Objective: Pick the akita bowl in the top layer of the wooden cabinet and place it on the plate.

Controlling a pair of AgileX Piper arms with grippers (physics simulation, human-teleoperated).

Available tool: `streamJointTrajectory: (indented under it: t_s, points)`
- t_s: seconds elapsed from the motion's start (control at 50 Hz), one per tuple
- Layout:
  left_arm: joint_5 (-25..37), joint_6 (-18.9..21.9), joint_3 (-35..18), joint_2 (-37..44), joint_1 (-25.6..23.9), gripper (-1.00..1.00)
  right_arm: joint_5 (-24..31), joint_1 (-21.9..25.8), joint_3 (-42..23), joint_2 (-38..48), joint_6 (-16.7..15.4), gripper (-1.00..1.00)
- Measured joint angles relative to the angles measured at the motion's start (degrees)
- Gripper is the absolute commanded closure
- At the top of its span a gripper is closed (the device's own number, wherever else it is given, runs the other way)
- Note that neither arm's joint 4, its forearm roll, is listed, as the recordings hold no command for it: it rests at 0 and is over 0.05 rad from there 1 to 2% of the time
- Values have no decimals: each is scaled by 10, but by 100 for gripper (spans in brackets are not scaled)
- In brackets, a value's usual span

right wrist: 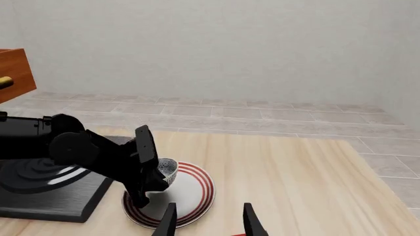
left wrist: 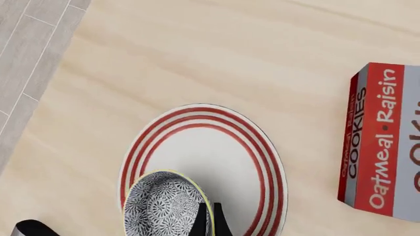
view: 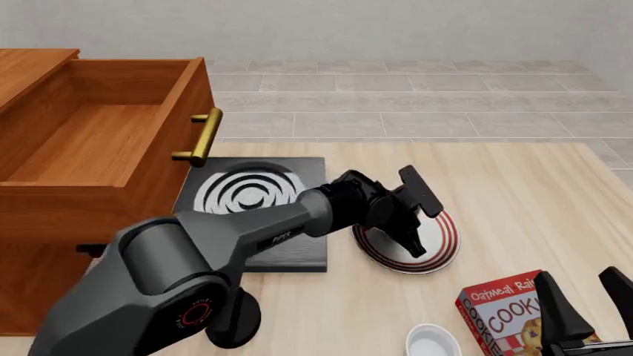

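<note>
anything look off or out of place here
Only the top layer of the wooden cabinet hangs open and empty. The akita bowl sits upright over the plate; nothing spilled or damaged.

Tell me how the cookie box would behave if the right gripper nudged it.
The cookie box looks like light cardboard, so it would probably slide easily on the smooth table. It seems to lie flat on a wide base, so a high push probably won't tip it. It likely dents under squeezing.
</note>
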Motion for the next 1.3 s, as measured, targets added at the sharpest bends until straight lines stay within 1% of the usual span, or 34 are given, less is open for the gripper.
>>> streamJointTrajectory:
  t_s: [0.92, 0.94, 1.3]
  points:
    - [48, -60, -61, 43, -13, 100, 0, 0, 0, 0, -1, -100]
    - [49, -61, -62, 44, -14, -100, 0, 0, 0, 0, -1, -100]
    - [70, -76, -85, 56, -16, -100, 0, 0, -1, 0, -3, -100]
